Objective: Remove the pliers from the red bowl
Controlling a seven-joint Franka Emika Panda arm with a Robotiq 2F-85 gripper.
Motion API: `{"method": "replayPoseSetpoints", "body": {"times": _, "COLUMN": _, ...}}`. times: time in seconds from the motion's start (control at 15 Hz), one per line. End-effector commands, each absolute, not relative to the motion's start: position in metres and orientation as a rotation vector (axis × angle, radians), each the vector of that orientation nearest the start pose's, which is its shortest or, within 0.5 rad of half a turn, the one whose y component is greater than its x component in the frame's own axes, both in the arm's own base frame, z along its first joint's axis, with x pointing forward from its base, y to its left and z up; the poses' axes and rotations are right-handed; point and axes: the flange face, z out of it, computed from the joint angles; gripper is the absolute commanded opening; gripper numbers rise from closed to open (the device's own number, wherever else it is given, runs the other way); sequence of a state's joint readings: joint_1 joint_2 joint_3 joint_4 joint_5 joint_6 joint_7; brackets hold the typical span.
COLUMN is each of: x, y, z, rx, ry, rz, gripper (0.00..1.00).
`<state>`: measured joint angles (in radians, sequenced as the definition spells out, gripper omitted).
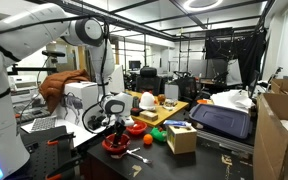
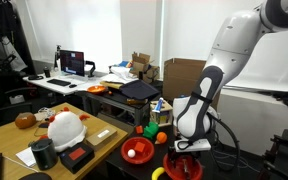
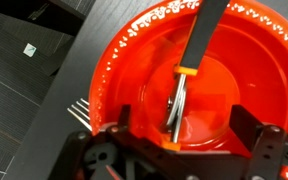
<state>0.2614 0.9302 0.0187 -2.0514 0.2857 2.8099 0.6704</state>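
Pliers (image 3: 181, 95) lie inside the red bowl (image 3: 134, 70), and in the wrist view we read them as a slim tool. A dark grey handle runs in from the bowl's far rim, a small orange band crosses the middle, and a silvery metal end points toward the bowl's near side. They lie slanted, with only the metal end down in the bowl, a little off its centre, and their shine is mirrored in the red surface. Pale speckles dot the bowl's far rim.

We count one pair of pliers. We count two red bowls in both exterior views: the one beneath the arm (image 1: 113, 147) (image 2: 182, 170), and a second red bowl (image 1: 136, 128) (image 2: 137, 150) near it on the same dark table (image 3: 29, 90). Just outside the red bowl's rim, the wrist view shows one set of silver tines (image 3: 79, 110) on the table. They belong to a fork.

One gripper (image 3: 182, 135) hangs directly above the red bowl, as both exterior views also show (image 1: 115, 124) (image 2: 191, 150). Its fingers (image 3: 246, 130) are spread wide, one on each side of the silvery end of the pliers, with red bowl visible in the gaps. They pinch nothing. Whether the fingertips touch the bowl's floor we cannot tell.
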Motion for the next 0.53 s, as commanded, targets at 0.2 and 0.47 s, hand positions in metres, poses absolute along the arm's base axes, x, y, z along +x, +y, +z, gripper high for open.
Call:
{"method": "replayPoseSetpoints", "body": {"times": 0.2, "x": 0.4906, "y": 0.1323, "z": -0.0346, "rx": -2.937, "ry": 1.041, "rz": 0.332, "gripper": 1.00}}
{"method": "replayPoseSetpoints", "body": {"times": 0.47, "x": 0.4880, "y": 0.1322, "z": -0.0390, "rx": -2.934, "ry": 1.042, "rz": 0.340, "gripper": 0.66}}
